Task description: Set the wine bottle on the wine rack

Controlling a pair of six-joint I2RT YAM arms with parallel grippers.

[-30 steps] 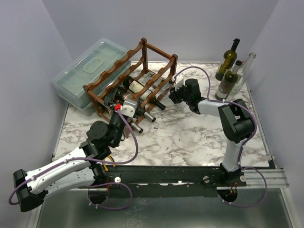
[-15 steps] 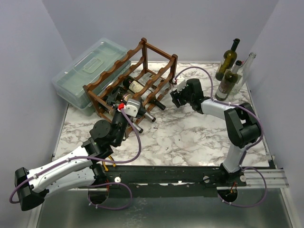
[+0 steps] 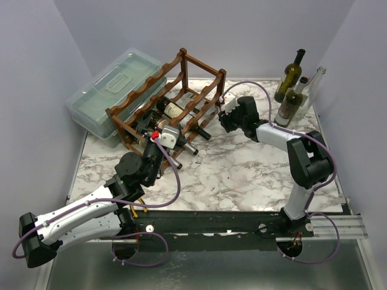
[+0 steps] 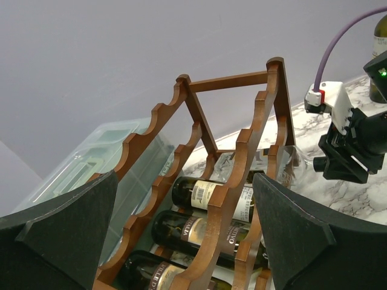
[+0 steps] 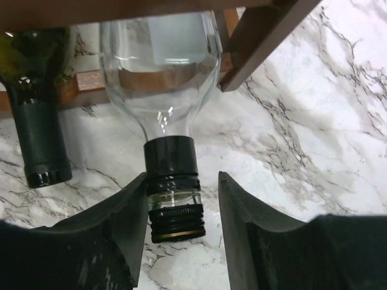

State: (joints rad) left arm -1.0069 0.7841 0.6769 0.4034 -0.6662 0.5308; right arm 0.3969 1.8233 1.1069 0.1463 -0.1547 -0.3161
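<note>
The wine rack [image 3: 181, 78] is a reddish-brown wooden frame standing at the table's back left, with several dark bottles lying in it. A clear glass wine bottle [image 5: 160, 60] lies in the rack's lowest tier at its right end, its black-capped neck sticking out. My right gripper [image 5: 181, 181] is open around that neck: the left finger [image 5: 121, 211] touches it and the right finger stands apart. The right gripper also shows in the top view [image 3: 225, 118]. My left gripper [image 4: 184, 181] is wide open and empty, facing the rack's [image 4: 242, 151] near side, and also shows in the top view [image 3: 160, 127].
A translucent lidded plastic box [image 3: 109, 90] sits behind the rack at the left. A dark bottle [image 3: 290, 75], a second dark bottle [image 3: 291, 103] and a clear one [image 3: 314, 84] stand at the back right corner. A green bottle's neck [image 5: 36, 133] juts out beside the clear bottle.
My left gripper has barely moved. My right gripper has shifted slightly right, away from the rack's right end, its elbow swinging right.
</note>
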